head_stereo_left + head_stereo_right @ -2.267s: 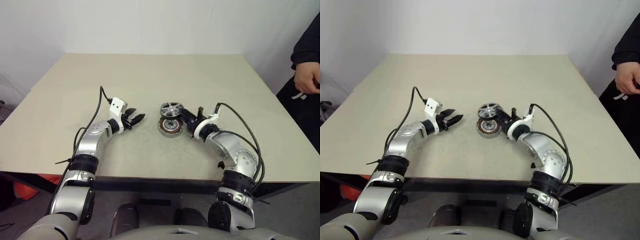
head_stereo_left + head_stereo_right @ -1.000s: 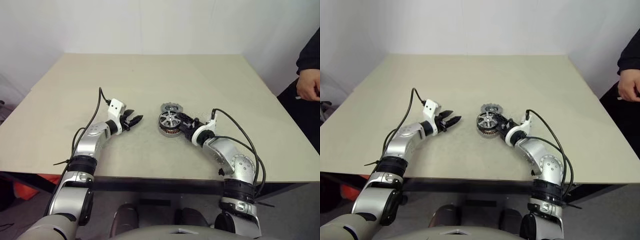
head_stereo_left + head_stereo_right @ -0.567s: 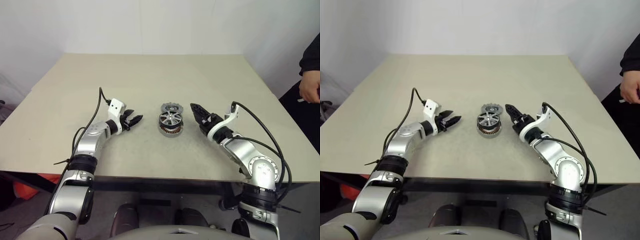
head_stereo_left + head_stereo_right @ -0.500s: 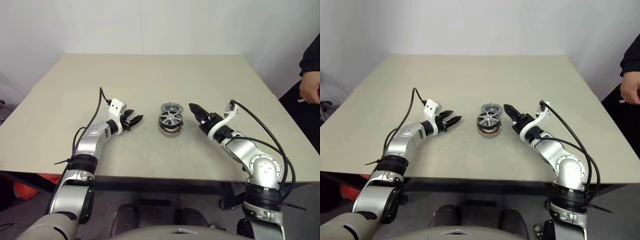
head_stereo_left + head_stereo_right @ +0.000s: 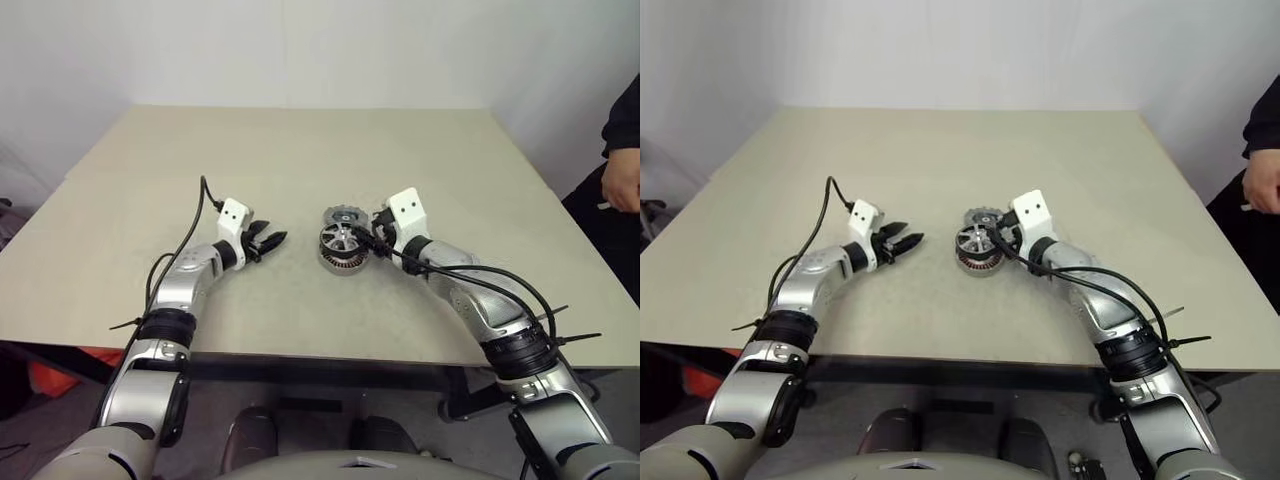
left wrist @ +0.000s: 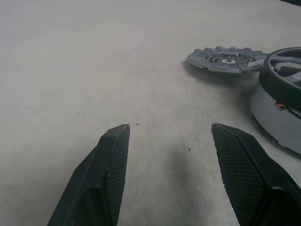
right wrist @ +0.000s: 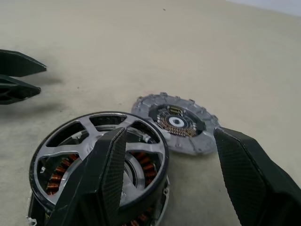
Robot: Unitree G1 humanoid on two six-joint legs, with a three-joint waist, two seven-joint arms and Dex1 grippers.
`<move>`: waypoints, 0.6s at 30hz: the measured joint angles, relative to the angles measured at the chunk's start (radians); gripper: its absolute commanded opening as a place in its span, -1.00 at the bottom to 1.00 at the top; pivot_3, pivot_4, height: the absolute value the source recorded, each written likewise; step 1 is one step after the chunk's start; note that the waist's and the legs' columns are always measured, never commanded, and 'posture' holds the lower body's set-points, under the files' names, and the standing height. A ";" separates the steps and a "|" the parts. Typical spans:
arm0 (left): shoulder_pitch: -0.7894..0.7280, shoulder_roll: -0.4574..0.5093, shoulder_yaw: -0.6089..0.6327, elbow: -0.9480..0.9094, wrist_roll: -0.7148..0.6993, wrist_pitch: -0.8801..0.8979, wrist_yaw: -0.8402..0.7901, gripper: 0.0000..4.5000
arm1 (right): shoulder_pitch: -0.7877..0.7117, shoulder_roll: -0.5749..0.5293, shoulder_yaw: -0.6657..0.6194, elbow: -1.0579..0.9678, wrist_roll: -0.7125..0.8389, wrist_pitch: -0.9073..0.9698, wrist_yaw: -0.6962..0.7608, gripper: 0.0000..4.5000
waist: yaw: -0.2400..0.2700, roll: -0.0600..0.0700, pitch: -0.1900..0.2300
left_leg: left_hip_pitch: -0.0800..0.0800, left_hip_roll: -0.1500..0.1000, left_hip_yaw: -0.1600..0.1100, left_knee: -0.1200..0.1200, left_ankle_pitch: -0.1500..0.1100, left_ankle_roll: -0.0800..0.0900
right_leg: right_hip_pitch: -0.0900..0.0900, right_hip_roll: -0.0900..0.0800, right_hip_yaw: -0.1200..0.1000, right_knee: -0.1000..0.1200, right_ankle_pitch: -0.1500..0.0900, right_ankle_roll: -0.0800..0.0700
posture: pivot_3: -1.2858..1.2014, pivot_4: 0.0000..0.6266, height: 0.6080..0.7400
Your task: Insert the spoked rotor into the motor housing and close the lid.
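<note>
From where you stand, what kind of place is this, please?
Probably a robot test room or lab bench, not a home. A bare beige table stands against plain white walls, with loose motor parts on it: a motor housing carrying the spoked rotor, and the lid flat beside it. A person stands at the edge.

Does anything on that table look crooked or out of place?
Nothing looks spilled or broken. The spoked rotor sits in the motor housing, standing proud of its rim. The lid lies flat on the table beside it, not yet fitted.

A beige table (image 5: 300,150) stands against plain white walls (image 5: 300,50), a person's dark sleeve (image 5: 622,120) alongside.
</note>
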 measured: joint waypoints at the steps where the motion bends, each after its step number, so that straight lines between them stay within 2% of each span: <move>1: 0.003 0.001 0.000 -0.003 0.000 0.000 0.001 0.31 | 0.000 0.011 0.000 0.000 -0.012 0.000 0.009 0.34 | 0.000 0.000 0.000 | 0.000 0.000 0.000 0.000 0.000 0.000 | 0.000 0.000 0.000 0.000 0.000 0.000 | 0.03 -1.00 1.00; 10: 0.010 0.001 0.000 -0.017 0.000 0.003 0.005 0.31 | 0.001 0.105 0.013 -0.021 -0.090 0.015 0.062 0.34 | -0.002 0.000 0.000 | 0.001 0.001 0.000 0.003 0.000 0.000 | 0.001 0.000 0.000 0.001 0.000 0.000 | 0.03 -1.00 1.00; 18: 0.009 0.005 0.000 -0.017 0.000 0.003 0.006 0.31 | 0.072 0.107 -0.006 -0.064 -0.130 0.061 0.080 0.34 | -0.001 0.000 0.000 | 0.001 0.001 0.000 0.003 0.000 0.000 | 0.001 0.000 0.000 0.001 0.000 0.000 | 0.03 -1.00 1.00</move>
